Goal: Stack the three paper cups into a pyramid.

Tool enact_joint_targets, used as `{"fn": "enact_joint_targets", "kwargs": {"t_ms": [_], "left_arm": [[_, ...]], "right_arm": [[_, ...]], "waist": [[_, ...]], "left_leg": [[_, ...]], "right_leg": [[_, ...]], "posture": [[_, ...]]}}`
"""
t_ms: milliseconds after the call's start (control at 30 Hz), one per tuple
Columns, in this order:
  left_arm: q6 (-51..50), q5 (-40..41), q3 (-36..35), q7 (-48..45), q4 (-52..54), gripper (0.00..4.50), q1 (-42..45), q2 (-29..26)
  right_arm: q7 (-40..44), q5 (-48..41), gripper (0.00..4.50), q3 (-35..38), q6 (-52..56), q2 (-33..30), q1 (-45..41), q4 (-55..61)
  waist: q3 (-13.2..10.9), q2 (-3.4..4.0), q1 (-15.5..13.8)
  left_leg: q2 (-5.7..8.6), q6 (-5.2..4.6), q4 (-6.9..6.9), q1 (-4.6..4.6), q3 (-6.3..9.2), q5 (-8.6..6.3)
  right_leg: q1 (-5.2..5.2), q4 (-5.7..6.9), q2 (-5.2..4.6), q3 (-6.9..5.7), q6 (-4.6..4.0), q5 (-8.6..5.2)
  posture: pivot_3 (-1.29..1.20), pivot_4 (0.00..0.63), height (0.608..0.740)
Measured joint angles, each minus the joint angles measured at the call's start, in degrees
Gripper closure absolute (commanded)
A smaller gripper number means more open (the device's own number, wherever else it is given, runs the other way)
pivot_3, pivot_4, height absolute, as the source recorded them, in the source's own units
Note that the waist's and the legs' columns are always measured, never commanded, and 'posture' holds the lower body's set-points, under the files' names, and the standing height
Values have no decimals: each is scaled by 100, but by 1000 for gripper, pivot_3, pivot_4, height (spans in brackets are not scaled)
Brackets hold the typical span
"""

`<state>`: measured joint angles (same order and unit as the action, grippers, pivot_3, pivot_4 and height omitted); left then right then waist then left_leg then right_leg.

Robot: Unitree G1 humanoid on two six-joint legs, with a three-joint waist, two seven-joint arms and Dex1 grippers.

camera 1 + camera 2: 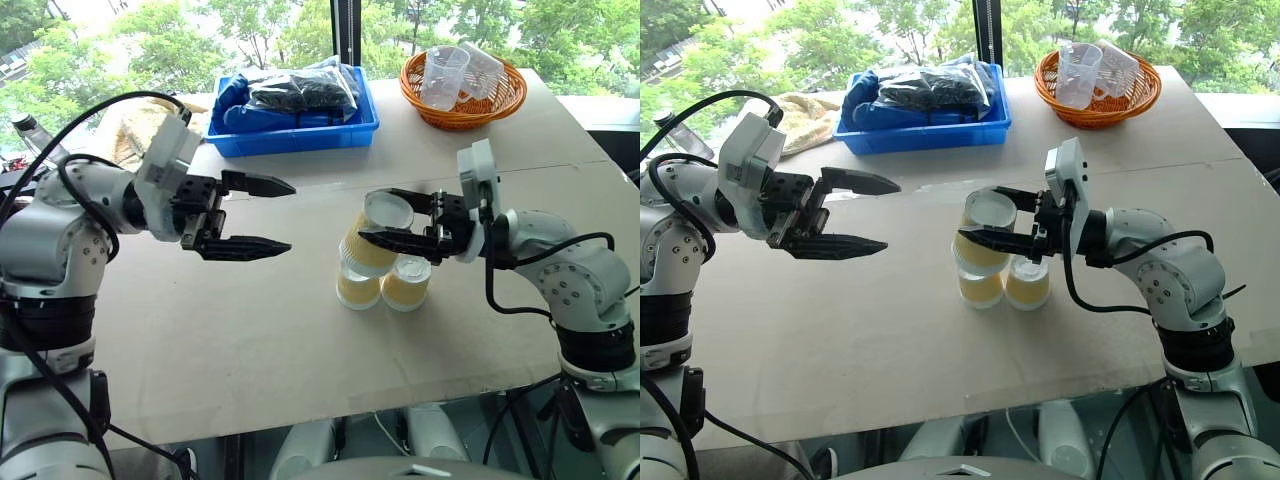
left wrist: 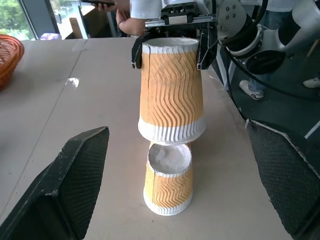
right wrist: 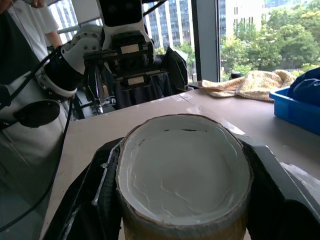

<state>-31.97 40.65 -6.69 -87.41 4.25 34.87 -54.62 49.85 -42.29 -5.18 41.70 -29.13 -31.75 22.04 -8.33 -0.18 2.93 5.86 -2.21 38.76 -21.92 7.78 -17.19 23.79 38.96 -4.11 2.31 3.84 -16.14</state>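
Right end effector (image 1: 392, 219) clamps the upside-down top paper cup (image 1: 374, 238) above two base cups (image 1: 383, 286); left end effector (image 1: 262, 216) gapes wide

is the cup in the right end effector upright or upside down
Upside down: the tan-yellow paper cup has its white base up, gripped by the right end effector.

The right hand (image 1: 388, 218) covers part of the upside-down tan-yellow ribbed paper cup (image 1: 372, 238) it clamps, but that cup hangs just above the two tan-yellow paper cups standing on the tabletop (image 1: 250, 330). In the left wrist view one lower cup (image 2: 168, 184) shows; the other is hidden behind it. The clear plastic bag of dark contents (image 1: 300, 90) in the blue plastic bin (image 1: 290, 135) cannot be made out. The picture's edge cuts off a person's hand (image 2: 131, 22) there.
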Motion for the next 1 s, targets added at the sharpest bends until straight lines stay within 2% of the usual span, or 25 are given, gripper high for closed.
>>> {"fn": "enact_joint_targets", "kwargs": {"t_ms": [367,1000], "left_arm": [[-131,66,25,-1,187,0,-34,98],[-126,61,43,22,188,0,-74,125]], "right_arm": [[145,158,2233,5,-85,-437,40,-93],[150,-77,2233,260,110,-560,-60,-177]], "waist": [[0,-1,-51],[0,-1,-52]], "left_leg": [[-1,0,0,-4,1,0],[-1,0,0,-5,1,0]], "right_leg": [[0,1,0,1,0,0],[0,-1,-1,1,0,0]], "posture": [[0,150,740],[0,150,740]]}}
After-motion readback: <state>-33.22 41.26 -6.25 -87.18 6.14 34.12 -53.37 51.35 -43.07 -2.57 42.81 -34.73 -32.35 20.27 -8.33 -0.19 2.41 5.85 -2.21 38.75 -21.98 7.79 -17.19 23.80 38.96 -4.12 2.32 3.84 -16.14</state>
